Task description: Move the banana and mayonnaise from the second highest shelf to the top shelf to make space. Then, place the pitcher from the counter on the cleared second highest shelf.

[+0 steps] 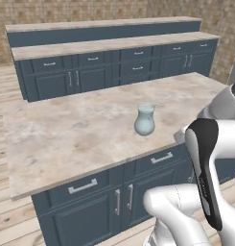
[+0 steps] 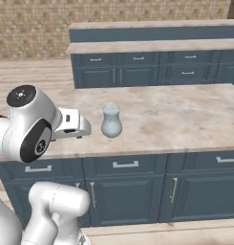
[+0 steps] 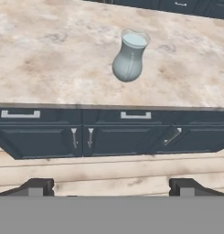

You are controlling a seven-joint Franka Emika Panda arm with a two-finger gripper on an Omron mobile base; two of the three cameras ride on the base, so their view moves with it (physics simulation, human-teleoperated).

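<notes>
**Pale glass on beige stone**

The pitcher is clear, pale bluish glass. The counter is beige marbled stone with brownish veining. The cabinets below are dark blue with silver bar handles. The floor is light wood planks.

The pitcher is seen upright on the table, near its front edge, above blue cabinets.

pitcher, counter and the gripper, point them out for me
pitcher [image 1: 144, 121], left base view, on its bulbous body.
counter [image 2: 185, 115], right base view, on bare stone right of the pitcher.
gripper [image 3: 109, 186], hand view, midway between the two dark fingertips.
</notes>
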